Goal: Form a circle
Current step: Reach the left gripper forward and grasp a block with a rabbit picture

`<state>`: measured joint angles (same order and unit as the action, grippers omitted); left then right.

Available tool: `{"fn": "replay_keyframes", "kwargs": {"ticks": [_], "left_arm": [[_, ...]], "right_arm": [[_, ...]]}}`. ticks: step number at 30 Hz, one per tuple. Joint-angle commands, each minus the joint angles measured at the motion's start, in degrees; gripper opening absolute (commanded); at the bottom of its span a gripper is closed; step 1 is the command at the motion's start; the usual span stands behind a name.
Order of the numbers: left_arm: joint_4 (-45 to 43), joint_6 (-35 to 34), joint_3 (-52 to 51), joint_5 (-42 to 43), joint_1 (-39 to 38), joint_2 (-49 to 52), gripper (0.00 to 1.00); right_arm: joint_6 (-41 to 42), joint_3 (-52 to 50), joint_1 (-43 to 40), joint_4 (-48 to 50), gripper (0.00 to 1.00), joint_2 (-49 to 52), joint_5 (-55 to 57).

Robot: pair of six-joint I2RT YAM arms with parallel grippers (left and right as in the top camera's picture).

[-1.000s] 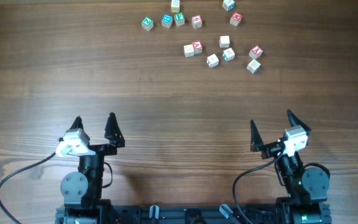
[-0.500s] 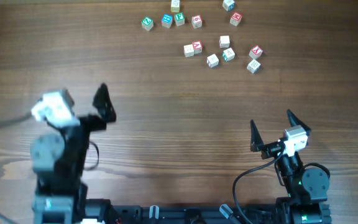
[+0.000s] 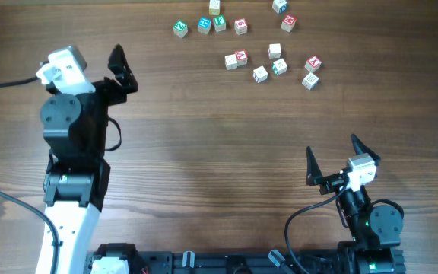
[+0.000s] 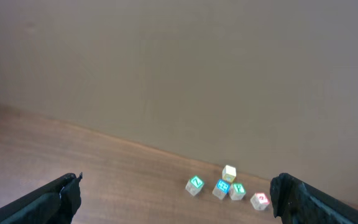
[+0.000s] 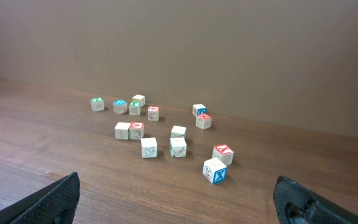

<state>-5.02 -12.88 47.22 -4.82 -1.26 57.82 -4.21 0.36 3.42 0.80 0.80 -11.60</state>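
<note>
Several small wooden letter cubes lie scattered at the far side of the table, around one with a red face [image 3: 241,56]; they make no circle. Four of them form a short row at the far left, starting with a green-faced cube [image 3: 179,29]. My left gripper [image 3: 96,55] is open and empty, left of that row and apart from it. In the left wrist view the same green-faced cube [image 4: 195,185] lies ahead between the spread fingers of the left gripper [image 4: 176,180]. My right gripper [image 3: 331,144] is open and empty near the front edge, well short of the cubes; its wrist view shows a blue X cube [image 5: 215,170] nearest the right gripper [image 5: 178,180].
The brown wooden table [image 3: 219,137] carries only the cubes. A plain wall [image 5: 229,43] rises behind the table's far edge. The black cable [image 3: 6,84] of the left arm trails off to the left.
My left arm has reached forward from the front edge to the far left, towards the row of cubes, jaws still open. The right arm and the cubes have not moved.
</note>
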Motion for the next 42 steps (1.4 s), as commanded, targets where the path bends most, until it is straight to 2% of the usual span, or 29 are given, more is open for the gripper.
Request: {"fn": "replay_keyframes", "kwargs": {"ticks": [1,7,9,13,18,22,27,29,33,35,42], "left_arm": [[0.44,3.3,5.84,8.11,1.64,5.49,1.0],[11.69,3.3,21.79,20.02,1.33,16.35,1.0],[17.42,3.34,29.31,20.96,0.28,20.79,1.0],[22.51,3.5,37.29,20.9,-2.82,26.12,1.0],[21.59,3.06,39.32,20.74,-11.45,30.42,1.0],[20.7,3.08,39.32,13.92,-18.38,33.27,1.0],[15.28,3.93,41.48,13.16,-19.26,38.07,1.0],[16.11,2.71,45.68,16.11,-18.73,40.96,1.0],[25.94,-0.79,58.07,18.08,-17.97,46.34,1.0],[32.63,2.91,63.43,21.55,-17.9,49.07,1.0],[46.88,12.7,64.06,21.88,-17.9,49.92,1.0]], "right_arm": [[-0.26,-0.07,-0.39,0.15,1.0,-0.26,-0.52],[-0.26,-0.07,-0.39,0.15,1.0,-0.26,-0.52],[-0.26,-0.07,-0.39,0.15,1.0,-0.26,-0.52],[-0.26,-0.07,-0.39,0.15,1.0,-0.26,-0.52],[-0.26,-0.07,-0.39,0.15,1.0,-0.26,-0.52],[-0.26,-0.07,-0.39,0.15,1.0,-0.26,-0.52],[-0.26,-0.07,-0.39,0.15,1.0,-0.26,-0.52],[-0.24,-0.07,-0.39,0.15,1.0,-0.26,-0.52],[-0.26,-0.07,-0.39,0.15,1.0,-0.26,-0.52],[-0.26,-0.07,-0.39,0.15,1.0,-0.26,-0.52],[-0.24,-0.07,-0.39,0.15,1.0,-0.26,-0.52]]}}
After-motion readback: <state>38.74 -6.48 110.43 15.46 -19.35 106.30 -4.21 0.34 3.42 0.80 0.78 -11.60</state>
